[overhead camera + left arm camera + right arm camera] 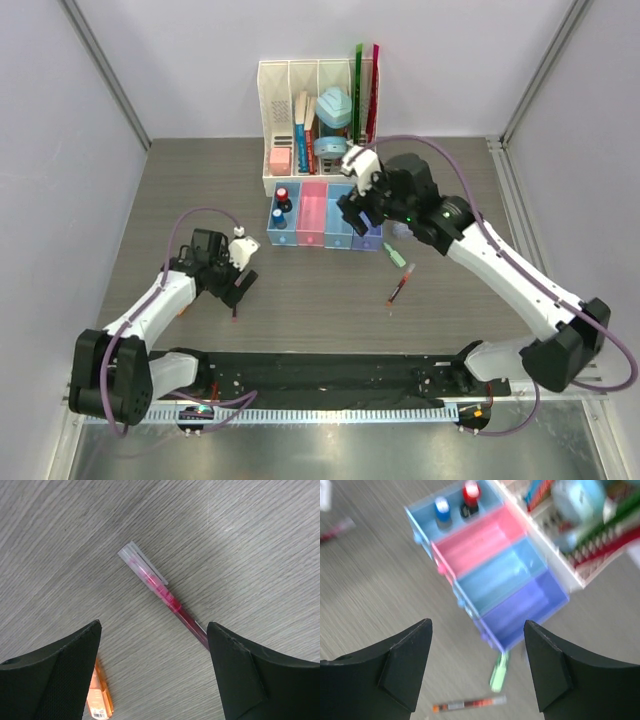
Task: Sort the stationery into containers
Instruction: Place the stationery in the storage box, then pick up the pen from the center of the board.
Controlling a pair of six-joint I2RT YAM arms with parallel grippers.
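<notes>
Thin dark-red pen with clear cap (160, 592): flat on grey wood-grain tabletop (65, 535), long axis diagonal, directly beneath left gripper (154, 630); jaws apart, empty. Left arm nearer. Right gripper (477, 625): spread, empty, over four joined plastic bins (485, 542).

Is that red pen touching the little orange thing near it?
Apart. The left wrist view shows bare table between the red pen and the orange piece.

Table (250, 530) matt grey woodgrain; pen (167, 595) glossy translucent plastic.
</notes>
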